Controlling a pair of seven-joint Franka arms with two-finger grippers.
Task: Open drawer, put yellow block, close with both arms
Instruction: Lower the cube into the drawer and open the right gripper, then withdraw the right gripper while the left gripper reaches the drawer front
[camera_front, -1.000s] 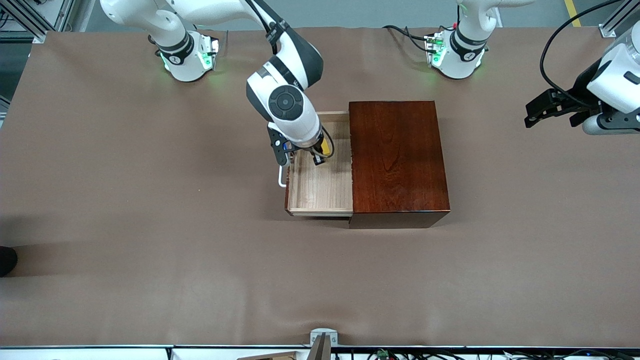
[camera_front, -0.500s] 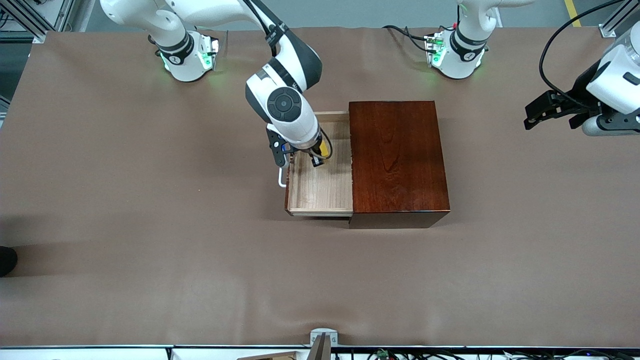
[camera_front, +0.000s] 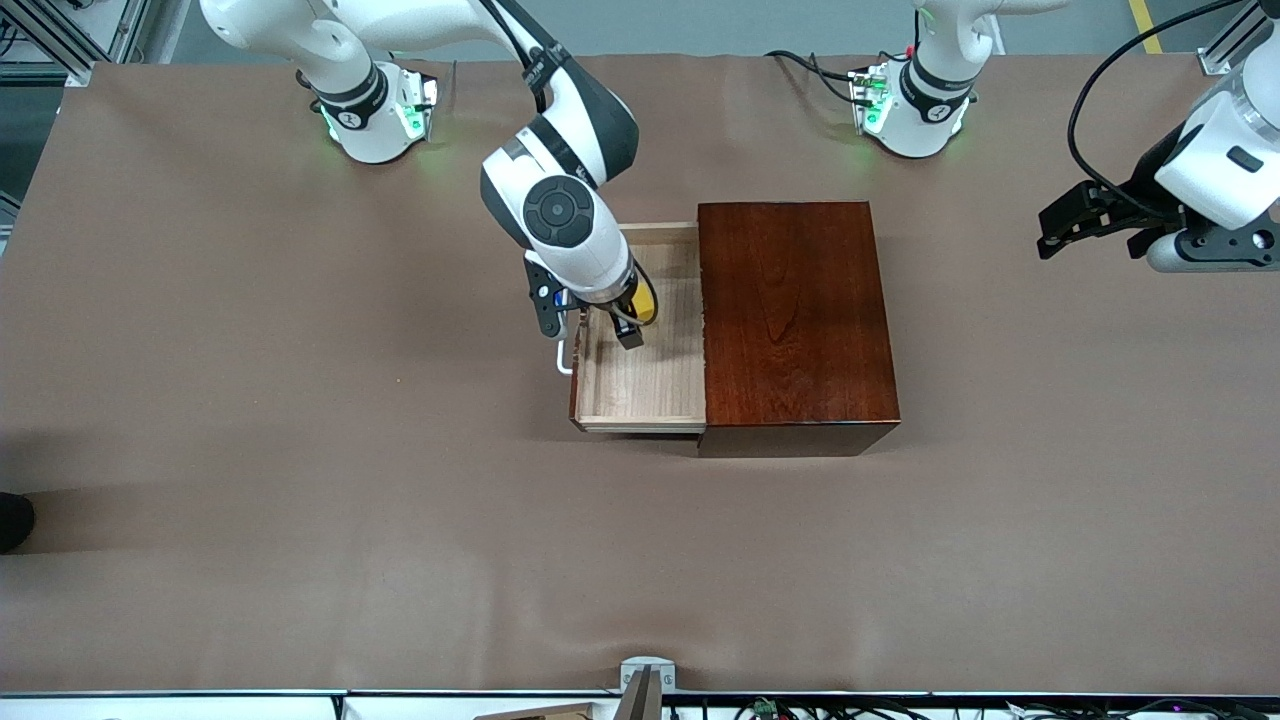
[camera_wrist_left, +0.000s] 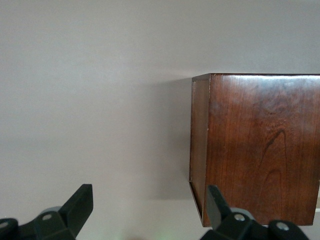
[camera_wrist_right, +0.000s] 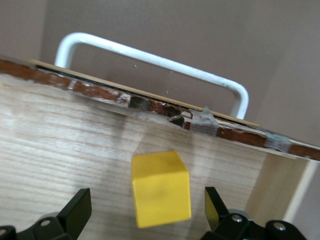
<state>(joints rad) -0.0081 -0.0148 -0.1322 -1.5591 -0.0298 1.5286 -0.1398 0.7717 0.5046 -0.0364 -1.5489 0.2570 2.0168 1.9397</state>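
With the yellow block (camera_wrist_right: 160, 188) lying loose in the pulled-out drawer (camera_front: 645, 385) between the right gripper's (camera_front: 600, 330) wide-open fingers, and the left gripper (camera_front: 1085, 225) waiting open over the counter (camera_front: 300, 450), the stiff drawer is probably sliding easiest pushed at its white handle (camera_wrist_right: 150, 60).

A brown worktop (camera_front: 300, 450) fills the front view, its cover faintly creased. At six o'clock on its edge sits a small grey bracket (camera_front: 645, 672). Black cables (camera_front: 800, 68) trail at one o'clock. At nine o'clock a dark rounded object (camera_front: 14, 520) pokes in
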